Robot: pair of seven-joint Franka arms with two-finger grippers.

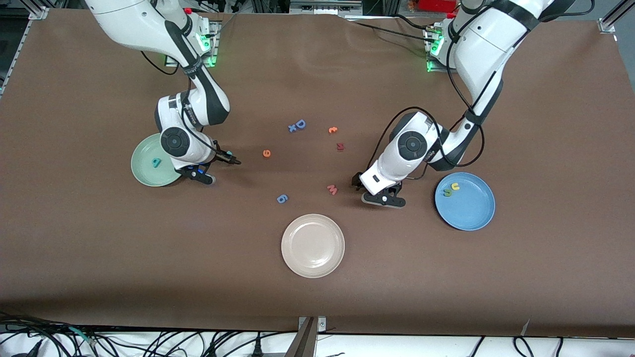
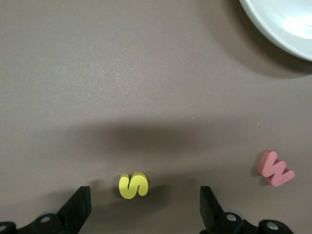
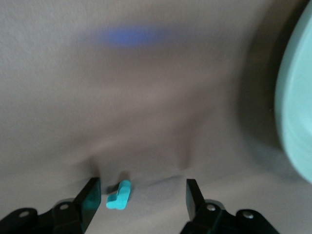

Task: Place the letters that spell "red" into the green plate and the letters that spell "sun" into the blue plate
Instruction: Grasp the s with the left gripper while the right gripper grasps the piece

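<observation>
Left gripper is low over the table near the pink "w", jaws spread with the yellow "s" lying between them, ungrasped; right gripper is likewise open around the teal "r" just beside the green plate. Both arms appear to be at the pick stage. Next, each should close squarely on its tiny letter, then carry the "s" to the blue plate and the "r" to the green one.

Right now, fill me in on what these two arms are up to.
They are sorting foam letters into plates. The right gripper sits low beside the green plate, jaws open around a teal letter. The left gripper is down near the pink w, jaws open around the yellow s. Two letters lie in the blue plate.
</observation>
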